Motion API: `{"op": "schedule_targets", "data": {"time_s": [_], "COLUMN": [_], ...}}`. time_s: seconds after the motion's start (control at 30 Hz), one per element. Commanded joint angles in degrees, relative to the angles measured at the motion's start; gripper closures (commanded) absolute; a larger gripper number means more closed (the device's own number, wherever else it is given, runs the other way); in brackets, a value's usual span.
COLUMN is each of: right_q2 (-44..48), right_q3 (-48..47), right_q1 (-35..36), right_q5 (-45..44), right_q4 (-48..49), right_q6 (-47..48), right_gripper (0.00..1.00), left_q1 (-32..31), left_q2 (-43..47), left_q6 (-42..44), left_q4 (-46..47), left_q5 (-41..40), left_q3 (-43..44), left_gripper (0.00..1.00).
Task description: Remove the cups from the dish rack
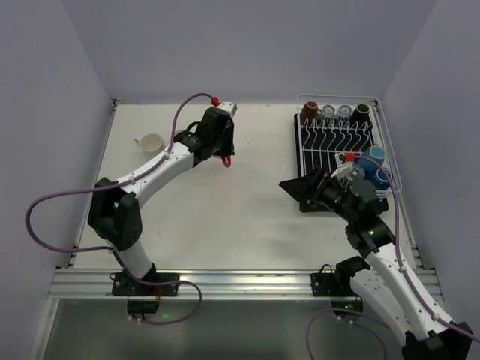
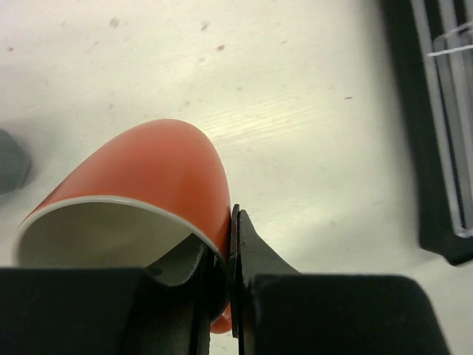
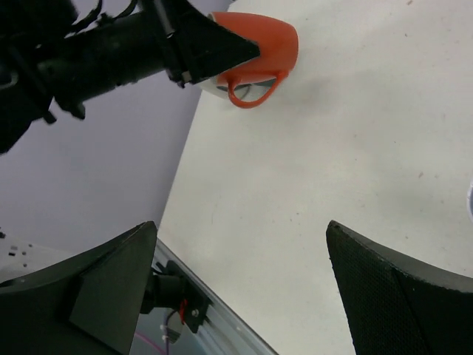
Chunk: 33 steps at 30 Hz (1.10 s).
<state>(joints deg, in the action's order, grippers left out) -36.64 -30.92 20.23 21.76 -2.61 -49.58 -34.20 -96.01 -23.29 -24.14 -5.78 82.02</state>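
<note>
Orange cup point(image 2: 140, 170) hung rim-pinched in the left tool point(image 2: 225, 255); it wanted a slow, level set-down. Right tool point(image 3: 240, 237) gaped empty.

An orange mug point(image 2: 148, 166), white inside, hangs tilted, its rim pinched by the left hand point(image 2: 230, 248). A cream mug point(image 1: 150, 142) stands at ten o'clock on the bench point(image 1: 240, 217). The white wire dish rack point(image 1: 341, 146), at two o'clock, holds dark cups point(image 1: 308, 111), clear glasses point(image 1: 327, 112) and blue cups point(image 1: 373, 154).

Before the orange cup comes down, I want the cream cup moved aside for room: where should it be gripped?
Pinch the cream cup by its rim wall from above, one finger inside, on the side away from its handle, which points left. It seems to stand mouth up, so the rim is exposed.
</note>
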Motion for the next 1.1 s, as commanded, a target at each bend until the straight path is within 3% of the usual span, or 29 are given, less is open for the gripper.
{"op": "schedule_targets", "data": {"time_s": [0.0,0.4,0.73,0.8,0.9,1.07], "right_q2": [2.88,4.13,2.81,2.89,3.24,3.42], "right_q3": [-2.83,-1.78,-3.18,-3.54,-4.76,-8.36], "right_q1": [0.07,0.16,0.08,0.16,0.16,0.07], "right_q5": [-2.86,-2.16,-2.42,-2.77,-4.18,-7.16], "right_q4": [-8.28,-11.19,-11.63,-11.80,-13.11,-16.45], "right_q6": [5.02,7.13,7.66,7.75,8.45,10.20], "right_gripper": [0.01,0.01,0.01,0.01,0.01,0.01], "left_q1": [3.86,6.77,8.62,8.62,8.62,8.62], "left_q2": [-5.04,-22.81,-28.09,-28.36,-28.10,-26.25], "left_q6": [5.18,10.89,11.95,12.04,11.95,11.43], "left_q4": [-5.12,-12.77,-16.38,-16.29,-16.20,-15.50], "left_q5": [-1.95,-2.48,-1.51,-1.34,-1.25,-2.39], "left_q3": [8.32,22.83,27.75,27.67,27.32,26.97], "left_gripper": [1.00,1.00,1.00,0.93,0.71,0.55]}}
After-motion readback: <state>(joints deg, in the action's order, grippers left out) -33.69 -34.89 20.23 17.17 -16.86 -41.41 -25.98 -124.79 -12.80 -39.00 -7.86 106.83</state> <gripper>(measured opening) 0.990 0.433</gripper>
